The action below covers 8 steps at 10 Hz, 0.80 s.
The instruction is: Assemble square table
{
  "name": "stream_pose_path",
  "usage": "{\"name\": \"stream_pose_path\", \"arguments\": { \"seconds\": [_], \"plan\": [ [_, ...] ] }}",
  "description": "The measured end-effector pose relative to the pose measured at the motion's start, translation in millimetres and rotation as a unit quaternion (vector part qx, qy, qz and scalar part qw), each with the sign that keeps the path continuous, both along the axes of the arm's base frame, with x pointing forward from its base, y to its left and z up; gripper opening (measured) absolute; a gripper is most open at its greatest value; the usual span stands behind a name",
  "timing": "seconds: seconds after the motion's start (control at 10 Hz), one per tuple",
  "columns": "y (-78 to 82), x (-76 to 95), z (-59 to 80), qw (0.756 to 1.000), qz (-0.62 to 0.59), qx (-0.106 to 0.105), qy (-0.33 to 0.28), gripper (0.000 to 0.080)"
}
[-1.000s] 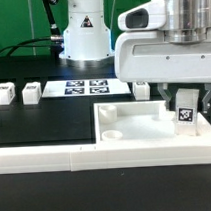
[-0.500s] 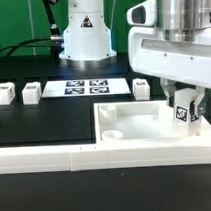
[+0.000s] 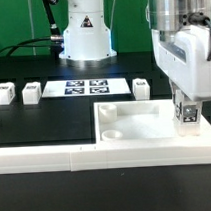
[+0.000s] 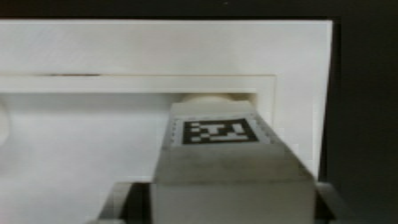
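The square table's top, a large white slab (image 3: 144,121) with round corner sockets, lies against the white rail at the exterior view's right. My gripper (image 3: 188,107) is shut on a white leg (image 3: 188,115) with a black-white tag, held upright over the slab's right front corner. In the wrist view the leg (image 4: 222,150) reaches from between my fingers (image 4: 135,203) down to the slab's corner (image 4: 107,110); the socket under it is hidden. Three more tagged legs lie on the black mat: two (image 3: 4,94) (image 3: 32,91) at the left and one (image 3: 141,89) behind the slab.
The marker board (image 3: 86,88) lies flat at the back middle. A long white L-shaped rail (image 3: 46,153) runs along the front and bounds the slab. The robot's base (image 3: 85,29) stands behind the board.
The wrist has turned in place. The held leg has stayed over the slab's corner. The other legs have not moved.
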<state>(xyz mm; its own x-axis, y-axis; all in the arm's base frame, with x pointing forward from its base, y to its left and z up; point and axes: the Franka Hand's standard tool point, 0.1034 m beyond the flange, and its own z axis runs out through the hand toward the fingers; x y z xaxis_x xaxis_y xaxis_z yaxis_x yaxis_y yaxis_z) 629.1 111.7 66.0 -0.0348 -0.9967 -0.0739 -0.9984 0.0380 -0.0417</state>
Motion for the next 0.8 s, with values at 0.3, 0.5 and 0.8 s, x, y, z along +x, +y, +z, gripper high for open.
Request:
{"name": "stream_pose_path", "arguments": {
  "seconds": [0.3,0.5,0.8],
  "plan": [
    [0.0,0.2,0.2,0.992,-0.123,0.003,0.02,0.0291],
    [-1.5,0.9,0.9,0.98,-0.199,0.021,0.021,0.0294],
    [-2.2,0.1,1.6,0.978,-0.208,0.02,0.015,0.0295]
  ]
}}
